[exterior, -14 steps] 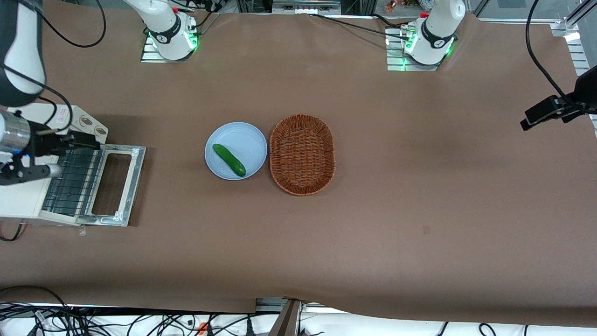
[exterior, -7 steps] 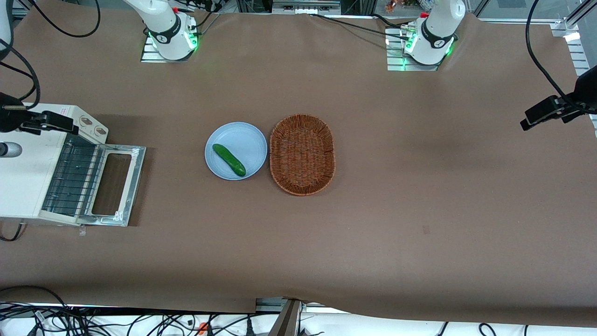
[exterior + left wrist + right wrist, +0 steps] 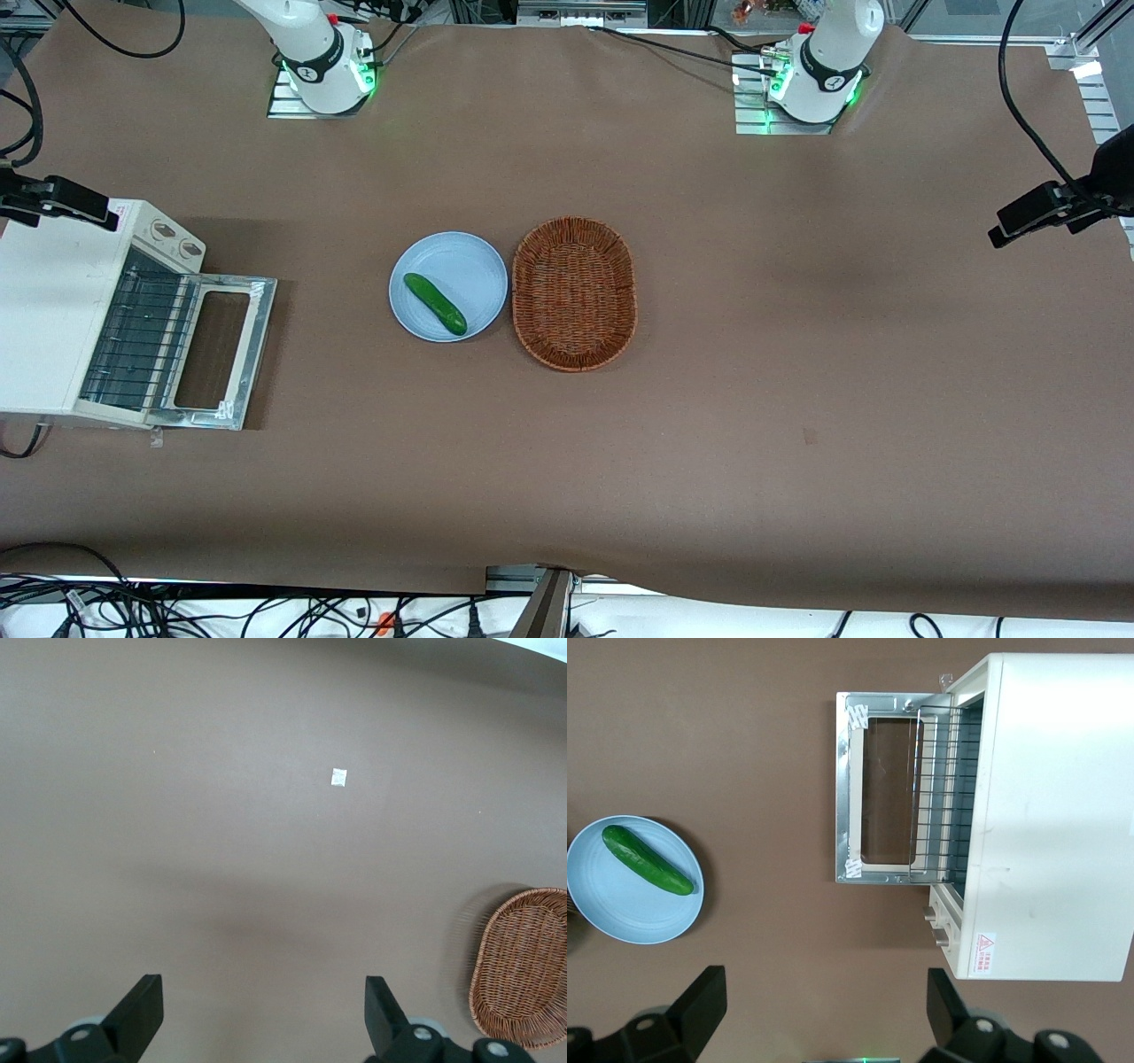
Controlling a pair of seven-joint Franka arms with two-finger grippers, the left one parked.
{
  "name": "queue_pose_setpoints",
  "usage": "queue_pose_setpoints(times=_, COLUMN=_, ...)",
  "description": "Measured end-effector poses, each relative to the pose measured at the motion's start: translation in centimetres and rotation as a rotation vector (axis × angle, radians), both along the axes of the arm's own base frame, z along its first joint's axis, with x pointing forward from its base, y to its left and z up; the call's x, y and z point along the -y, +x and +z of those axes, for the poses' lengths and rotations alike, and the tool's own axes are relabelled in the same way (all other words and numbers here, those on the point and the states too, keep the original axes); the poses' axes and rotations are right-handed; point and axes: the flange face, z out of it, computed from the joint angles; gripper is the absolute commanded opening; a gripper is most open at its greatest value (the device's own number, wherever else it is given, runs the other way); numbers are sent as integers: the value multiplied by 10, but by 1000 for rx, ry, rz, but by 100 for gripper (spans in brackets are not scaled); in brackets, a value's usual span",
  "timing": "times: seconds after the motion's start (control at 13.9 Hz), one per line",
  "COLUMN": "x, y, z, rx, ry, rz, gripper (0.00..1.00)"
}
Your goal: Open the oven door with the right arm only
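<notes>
The cream-white oven [image 3: 53, 310] stands at the working arm's end of the table. Its oven door [image 3: 257, 337] lies folded down flat on the cloth, with the wire rack [image 3: 137, 341] showing in the mouth. From above, the oven [image 3: 1045, 815] and the flat oven door [image 3: 843, 788] lie below my gripper [image 3: 824, 1005]. The gripper hangs high by the knob end of the oven, open and holding nothing. Of the right arm [image 3: 58, 202], only a black part shows, above the oven's top.
A pale blue plate [image 3: 478, 266] with a green cucumber [image 3: 435, 303] sits mid-table beside an oval wicker basket [image 3: 518, 266]. The plate [image 3: 620, 904] and cucumber [image 3: 647, 861] also show from the wrist. Cables run along the table's near edge.
The right arm has lifted off the oven and drawn away toward the table's end and back, leaving almost all of the front view. The door stays flat open.
</notes>
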Motion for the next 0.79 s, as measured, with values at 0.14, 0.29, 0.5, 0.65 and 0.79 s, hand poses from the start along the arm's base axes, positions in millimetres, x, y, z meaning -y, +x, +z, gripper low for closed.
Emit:
queue_pose_setpoints(times=0.14, x=-1, y=0, z=1, rx=4, ry=0, rz=1, gripper=100)
queue_pose_setpoints(times=0.29, x=-2, y=0, z=1, rx=3, ry=0, rz=2, gripper=100)
queue_pose_setpoints(times=0.5, x=-6, y=0, z=1, rx=5, ry=1, rz=11, gripper=100)
queue_pose_setpoints(times=0.65, x=-9, y=0, z=1, rx=5, ry=1, rz=16, gripper=100)
queue_pose_setpoints(times=0.79, x=-9, y=0, z=1, rx=5, ry=1, rz=17, gripper=100)
